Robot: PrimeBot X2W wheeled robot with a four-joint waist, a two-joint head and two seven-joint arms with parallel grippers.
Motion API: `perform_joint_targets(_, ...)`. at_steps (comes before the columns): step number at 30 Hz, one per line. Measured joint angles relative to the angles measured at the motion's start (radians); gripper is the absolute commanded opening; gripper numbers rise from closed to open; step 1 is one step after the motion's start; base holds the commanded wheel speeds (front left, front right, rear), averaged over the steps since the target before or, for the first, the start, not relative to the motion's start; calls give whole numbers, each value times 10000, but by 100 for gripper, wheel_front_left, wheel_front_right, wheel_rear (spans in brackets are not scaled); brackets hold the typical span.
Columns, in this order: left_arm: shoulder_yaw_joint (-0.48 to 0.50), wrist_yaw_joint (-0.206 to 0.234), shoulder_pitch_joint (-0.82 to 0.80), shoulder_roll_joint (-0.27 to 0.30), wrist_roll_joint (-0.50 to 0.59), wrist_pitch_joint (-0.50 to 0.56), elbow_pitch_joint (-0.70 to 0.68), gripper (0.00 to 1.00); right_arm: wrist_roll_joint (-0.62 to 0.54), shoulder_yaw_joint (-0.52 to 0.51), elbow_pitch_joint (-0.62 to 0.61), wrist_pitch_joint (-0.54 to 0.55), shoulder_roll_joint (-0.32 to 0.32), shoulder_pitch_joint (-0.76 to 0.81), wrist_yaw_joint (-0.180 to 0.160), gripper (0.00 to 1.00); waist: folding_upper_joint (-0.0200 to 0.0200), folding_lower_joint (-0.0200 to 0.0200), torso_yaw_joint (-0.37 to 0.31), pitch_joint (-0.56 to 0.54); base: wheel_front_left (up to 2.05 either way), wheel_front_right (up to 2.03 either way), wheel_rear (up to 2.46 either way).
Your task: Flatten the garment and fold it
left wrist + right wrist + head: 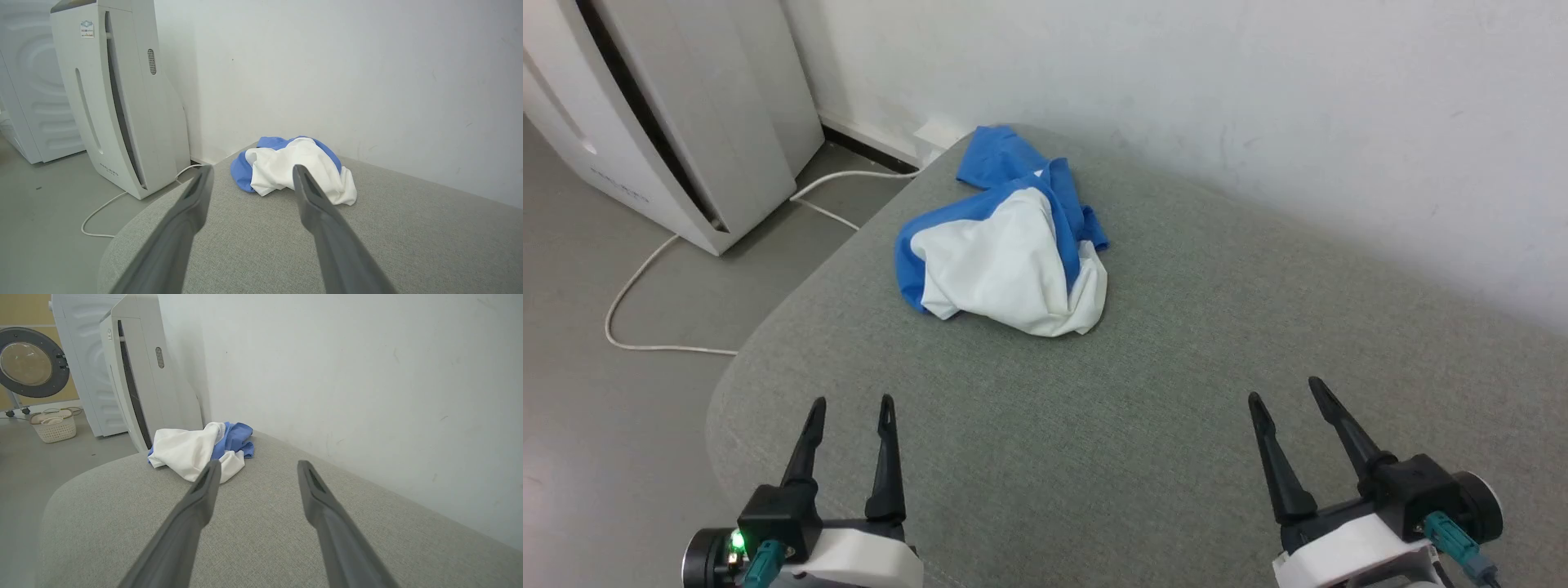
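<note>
The left pincer (pixel 852 399) is standing wide open and gripping nothing, its fingers (pixel 885 465) hovering over the cushion (pixel 1094 457). The right pincer (pixel 1282 388) is gaping just as wide, also holding nothing. The shirt (pixel 1005 261) is lying crumpled in a heap ahead of both pincers, well apart from their fingertips and touching neither. It is sitting beyond the left pincer's tips and slightly to their right; from the right pincer it is lying ahead and well off to the left. White cloth is facing the pincers, with blue fabric bunching behind it and along the heap's left side. The wall (pixel 1258 98) is rising just beyond the shirt. Left of the left pincer, past the cushion's rounded edge, a white appliance (pixel 686 122) is standing on the floor (pixel 588 425), a cable (pixel 678 350) trailing beside it.
</note>
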Motion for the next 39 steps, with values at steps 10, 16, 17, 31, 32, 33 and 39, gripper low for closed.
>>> perform_joint_targets(10, -84, -426, -660, 71, -174, -2, 957, 100, -510, 92, -234, 0, 2, -290, -2, 100, 0, 0, -266, 666, 0, 0, 0)
perform_joint_targets(16, -4, -1055, -2959, 364, -690, 888, 2500, 100, -905, 274, -389, -2, -138, -539, 0, 100, 0, 1, -618, 1500, 0, 0, 0)
perform_joint_targets(17, 48, -1064, -3411, 460, -782, 1160, 2742, 100, -915, 318, -414, -2, -215, -608, -2, 100, 0, 1, -690, 1660, 0, 0, 0)
perform_joint_targets(31, -410, -1776, -8428, 3193, -2341, 4807, 5567, 100, -897, 458, -1093, -2, -757, -1681, -2, 100, 0, 3, -2183, 3926, 0, 0, 0)
perform_joint_targets(32, -631, -1776, -8620, 3421, -2625, 5068, 5716, 100, -895, 479, -1131, -2, -757, -1736, -2, 100, 0, 1, -2314, 4061, 0, 0, 0)
perform_joint_targets(33, -830, -1778, -8796, 3647, -2907, 5371, 5868, 100, -895, 495, -1158, -2, -748, -1796, -2, 100, 0, 1, -2443, 4194, 0, 0, 0)
perform_joint_targets(39, -1212, -1779, -9388, 4767, -4899, 7816, 6679, 100, -863, 621, -1221, -2, -688, -2161, -2, 100, 0, 1, -3229, 4899, 0, 0, 0)
